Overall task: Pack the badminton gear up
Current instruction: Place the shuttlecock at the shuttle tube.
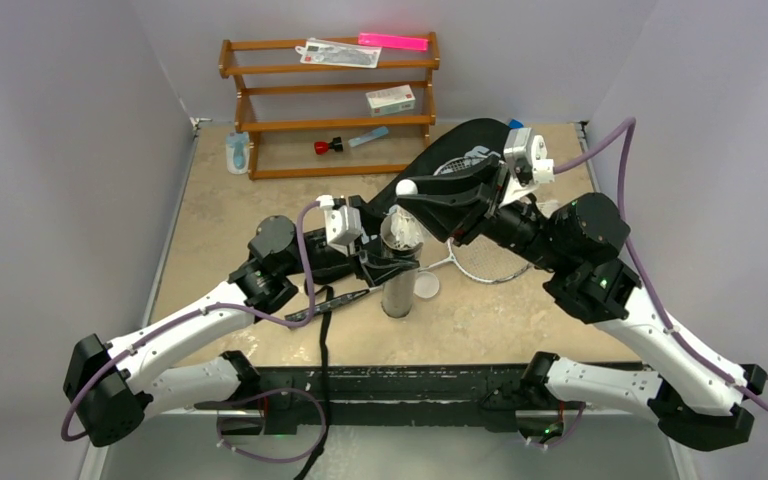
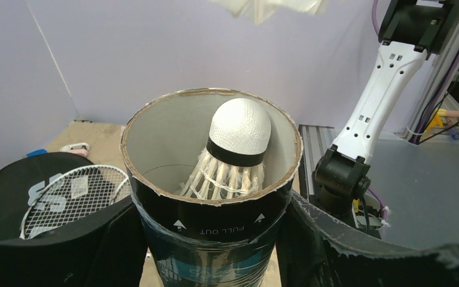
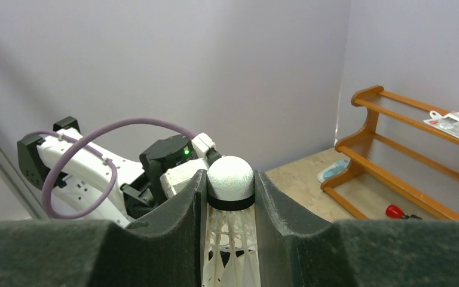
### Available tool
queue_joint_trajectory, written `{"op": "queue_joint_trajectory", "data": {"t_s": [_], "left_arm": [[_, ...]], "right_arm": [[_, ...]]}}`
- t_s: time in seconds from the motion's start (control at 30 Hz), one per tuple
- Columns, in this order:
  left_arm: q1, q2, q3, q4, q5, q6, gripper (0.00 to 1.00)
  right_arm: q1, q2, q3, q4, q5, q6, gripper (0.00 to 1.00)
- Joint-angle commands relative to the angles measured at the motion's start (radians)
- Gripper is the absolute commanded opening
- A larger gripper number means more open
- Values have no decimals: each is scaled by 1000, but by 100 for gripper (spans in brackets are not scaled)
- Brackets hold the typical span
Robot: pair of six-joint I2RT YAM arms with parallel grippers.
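Observation:
The dark tube (image 1: 397,290) stands upright on the table, and my left gripper (image 1: 392,264) is shut on its side. In the left wrist view the tube (image 2: 206,230) fills the gap between my fingers (image 2: 329,245). One white shuttlecock (image 2: 239,137) sits inside it, cork up just below the rim. My right gripper (image 1: 412,192) hangs just above the tube, shut on a second shuttlecock (image 3: 230,179) with both pads on its cork. The black bag (image 1: 465,150) lies behind, with a racket head (image 2: 75,194) on top of it. Another racket head (image 1: 485,262) lies on the table to the tube's right.
A brown wooden rack (image 1: 330,100) stands at the back with small items on its shelves. A round white lid (image 1: 426,287) lies right of the tube. A black strap (image 1: 324,345) runs over the table's near edge. Grey walls close in both sides.

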Motion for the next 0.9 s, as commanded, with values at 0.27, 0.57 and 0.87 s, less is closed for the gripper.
{"op": "queue_joint_trajectory", "data": {"t_s": [0.27, 0.57, 0.87], "left_arm": [[-1, -14, 34, -38, -61, 4, 63], [-1, -12, 42, -45, -71, 1, 86], [-1, -17, 45, -61, -76, 10, 84]], "right_arm": [[1, 19, -37, 85, 119, 73, 18], [1, 58, -44, 94, 138, 72, 18], [1, 62, -64, 95, 173, 67, 17]]}}
